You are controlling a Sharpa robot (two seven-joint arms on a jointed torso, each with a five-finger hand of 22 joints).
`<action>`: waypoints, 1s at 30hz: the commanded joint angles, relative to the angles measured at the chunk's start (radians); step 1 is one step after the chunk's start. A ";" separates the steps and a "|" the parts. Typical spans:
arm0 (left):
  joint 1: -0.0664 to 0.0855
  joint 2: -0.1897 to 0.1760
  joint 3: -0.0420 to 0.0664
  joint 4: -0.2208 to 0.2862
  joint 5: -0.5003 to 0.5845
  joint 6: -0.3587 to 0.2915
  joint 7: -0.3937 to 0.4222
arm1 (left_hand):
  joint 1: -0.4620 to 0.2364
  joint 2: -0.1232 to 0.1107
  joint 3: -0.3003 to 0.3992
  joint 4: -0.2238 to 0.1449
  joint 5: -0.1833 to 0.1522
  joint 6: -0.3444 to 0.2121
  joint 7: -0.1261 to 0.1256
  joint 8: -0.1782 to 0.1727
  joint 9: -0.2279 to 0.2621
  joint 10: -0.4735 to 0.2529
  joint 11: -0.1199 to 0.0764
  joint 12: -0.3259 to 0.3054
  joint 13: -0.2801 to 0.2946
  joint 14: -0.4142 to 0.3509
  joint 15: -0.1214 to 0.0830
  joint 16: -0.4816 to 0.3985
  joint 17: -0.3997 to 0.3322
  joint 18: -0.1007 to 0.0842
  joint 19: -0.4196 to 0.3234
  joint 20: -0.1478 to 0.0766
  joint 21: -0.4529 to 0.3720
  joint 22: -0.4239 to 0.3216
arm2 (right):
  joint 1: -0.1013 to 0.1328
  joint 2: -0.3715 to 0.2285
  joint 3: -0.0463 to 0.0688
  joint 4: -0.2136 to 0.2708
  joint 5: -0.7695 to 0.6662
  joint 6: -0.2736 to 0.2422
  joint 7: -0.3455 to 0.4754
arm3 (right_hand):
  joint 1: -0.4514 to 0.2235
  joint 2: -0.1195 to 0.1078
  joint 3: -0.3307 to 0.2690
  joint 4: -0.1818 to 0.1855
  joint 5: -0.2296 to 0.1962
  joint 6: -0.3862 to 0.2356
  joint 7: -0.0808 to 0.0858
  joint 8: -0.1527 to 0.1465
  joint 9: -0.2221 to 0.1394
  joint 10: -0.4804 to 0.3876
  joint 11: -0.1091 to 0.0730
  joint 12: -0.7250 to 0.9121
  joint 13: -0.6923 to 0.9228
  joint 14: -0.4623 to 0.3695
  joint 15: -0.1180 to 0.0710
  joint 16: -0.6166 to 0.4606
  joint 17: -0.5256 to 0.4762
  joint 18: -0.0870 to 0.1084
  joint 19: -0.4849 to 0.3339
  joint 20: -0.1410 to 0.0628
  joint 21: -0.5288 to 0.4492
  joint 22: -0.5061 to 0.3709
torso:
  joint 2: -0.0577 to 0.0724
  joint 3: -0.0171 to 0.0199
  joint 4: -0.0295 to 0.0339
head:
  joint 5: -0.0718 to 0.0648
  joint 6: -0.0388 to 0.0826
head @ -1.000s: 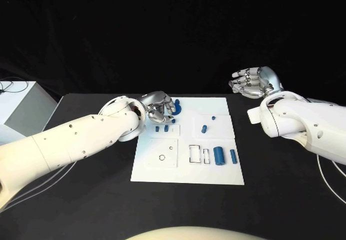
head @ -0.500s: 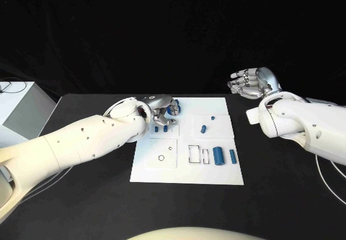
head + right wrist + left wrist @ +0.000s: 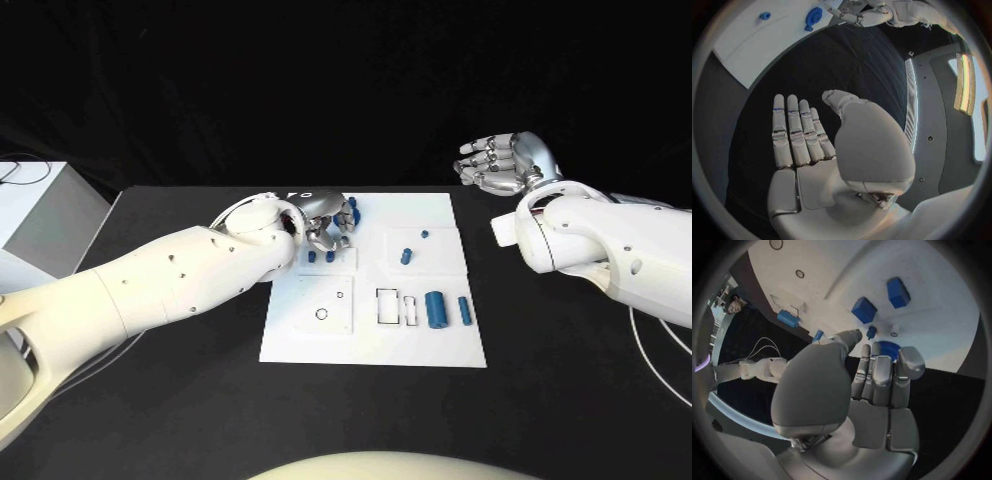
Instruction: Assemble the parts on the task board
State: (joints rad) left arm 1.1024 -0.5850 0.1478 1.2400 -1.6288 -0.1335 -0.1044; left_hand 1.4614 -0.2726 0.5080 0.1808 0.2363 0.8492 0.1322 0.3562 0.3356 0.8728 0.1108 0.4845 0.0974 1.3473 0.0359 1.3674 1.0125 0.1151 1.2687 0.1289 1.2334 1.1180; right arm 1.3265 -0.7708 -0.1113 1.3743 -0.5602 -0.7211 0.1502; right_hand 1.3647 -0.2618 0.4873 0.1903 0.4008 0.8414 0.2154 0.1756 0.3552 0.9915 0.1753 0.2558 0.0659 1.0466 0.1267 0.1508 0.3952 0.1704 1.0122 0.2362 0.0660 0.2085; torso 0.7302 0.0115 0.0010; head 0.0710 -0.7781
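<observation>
The white task board (image 3: 433, 345) lies mid-table with several blue parts on it. My left hand (image 3: 326, 222) hovers over the board's far left corner, next to a blue ring-shaped part (image 3: 353, 211). In the left wrist view its fingers (image 3: 882, 375) are loosely curled, partly covering that ring (image 3: 889, 347), and the thumb points at a small blue peg (image 3: 871, 332); nothing is gripped. Two blue blocks (image 3: 322, 257) stand just nearer. My right hand (image 3: 505, 163) is raised beyond the board's far right corner, its fingers (image 3: 795, 130) flat and empty.
Two blue cylinders (image 3: 450, 310) lie at the board's near right beside a rectangular slot (image 3: 389, 307). Smaller blue pieces (image 3: 410, 256) sit mid-board, and a round hole (image 3: 322, 315) is at the near left. A white box (image 3: 36, 220) stands at the table's left edge.
My left forearm has rolled and the hand has shifted slightly toward the blue ring. The right hand has barely moved. The parts on the board lie as before.
</observation>
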 commanded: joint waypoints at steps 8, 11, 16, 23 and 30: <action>0.003 0.015 0.000 -0.012 -0.018 0.027 -0.027 | 0.008 0.011 0.033 -0.013 -0.005 0.025 0.005 -0.010 -0.004 0.045 -0.005 -0.013 -0.003 0.018 -0.004 0.014 0.005 -0.011 0.021 0.002 0.027 0.027 | 0.000 0.001 0.000 0.003 -0.004 0.014 0.010 | -0.006 0.008 -0.001 -0.004 0.006 0.007 0.027 -0.003 0.000 -0.001 0.003 -0.005 -0.001 -0.007 0.003 -0.005 -0.001 0.013 -0.008 0.001 -0.002 -0.001 | 0.000 -0.0004 0.0002 | -0.002 -0.001; 0.003 0.020 0.000 -0.016 -0.018 0.033 -0.026 | 0.010 0.012 0.043 -0.017 -0.005 0.031 0.004 -0.012 -0.005 0.055 -0.007 -0.016 -0.004 0.020 -0.006 0.015 0.005 -0.012 0.023 0.001 0.033 0.033 | 0.000 0.002 0.000 0.003 -0.004 0.014 0.010 | -0.006 0.008 -0.001 -0.004 0.006 0.007 0.027 -0.003 0.000 -0.001 0.003 -0.005 -0.001 -0.007 0.003 -0.005 -0.001 0.013 -0.008 0.001 -0.002 -0.001 | 0.000 -0.0006 0.0001 | -0.003 -0.002; 0.003 0.024 0.000 -0.023 -0.017 0.044 -0.026 | 0.009 0.010 0.048 -0.020 -0.005 0.035 0.005 -0.013 -0.005 0.061 -0.007 -0.020 -0.005 0.021 -0.006 0.016 0.005 -0.013 0.026 0.000 0.037 0.039 | 0.000 0.001 0.000 0.004 -0.004 0.014 0.010 | -0.006 0.008 -0.001 -0.004 0.006 0.007 0.027 -0.003 0.000 -0.001 0.003 -0.005 -0.001 -0.007 0.003 -0.005 -0.001 0.013 -0.008 0.001 -0.002 -0.001 | -0.001 -0.0006 0.0017 | -0.005 -0.004; 0.003 0.030 0.000 -0.032 -0.015 0.055 -0.029 | 0.007 0.008 0.055 -0.023 -0.006 0.033 0.004 -0.020 -0.008 0.064 -0.005 -0.027 -0.007 0.023 -0.005 0.018 0.006 -0.014 0.029 0.000 0.043 0.045 | 0.000 0.000 0.000 0.006 -0.004 0.014 0.011 | -0.006 0.008 -0.001 -0.004 0.006 0.007 0.027 -0.003 0.000 -0.001 0.003 -0.005 -0.001 -0.007 0.003 -0.005 -0.001 0.013 -0.008 0.001 -0.002 -0.001 | 0.000 -0.0003 0.0014 | -0.005 -0.005; 0.003 0.039 -0.001 -0.043 -0.013 0.060 -0.030 | 0.006 0.007 0.058 -0.024 -0.006 0.032 0.005 -0.022 -0.009 0.064 -0.004 -0.031 -0.008 0.024 -0.005 0.019 0.007 -0.015 0.031 0.000 0.046 0.050 | 0.000 -0.001 0.000 0.009 -0.004 0.014 0.011 | -0.007 0.008 -0.001 -0.005 0.006 0.007 0.028 -0.004 0.000 -0.001 0.003 -0.006 -0.002 -0.006 0.004 -0.008 -0.004 0.013 -0.008 0.002 -0.001 -0.005 | 0.000 -0.0002 0.0005 | -0.006 -0.007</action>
State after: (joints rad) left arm 1.1044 -0.5494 0.1465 1.1975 -1.6391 -0.0925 -0.1330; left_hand 1.4671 -0.2670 0.5590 0.1574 0.2362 0.8781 0.1362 0.3368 0.3283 0.9299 0.1038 0.4566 0.0897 1.3651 0.0323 1.3807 1.0182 0.1154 1.2920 0.1307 1.2763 1.1670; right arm 1.3265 -0.7717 -0.1112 1.3805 -0.5598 -0.7201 0.1502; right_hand 1.3607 -0.2579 0.4873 0.1904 0.4008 0.8415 0.2154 0.1757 0.3552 0.9916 0.1752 0.2559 0.0650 1.0466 0.1267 0.1453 0.3918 0.1704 1.0122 0.2362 0.0660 0.2047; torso 0.7302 0.0113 0.0020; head 0.0650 -0.7846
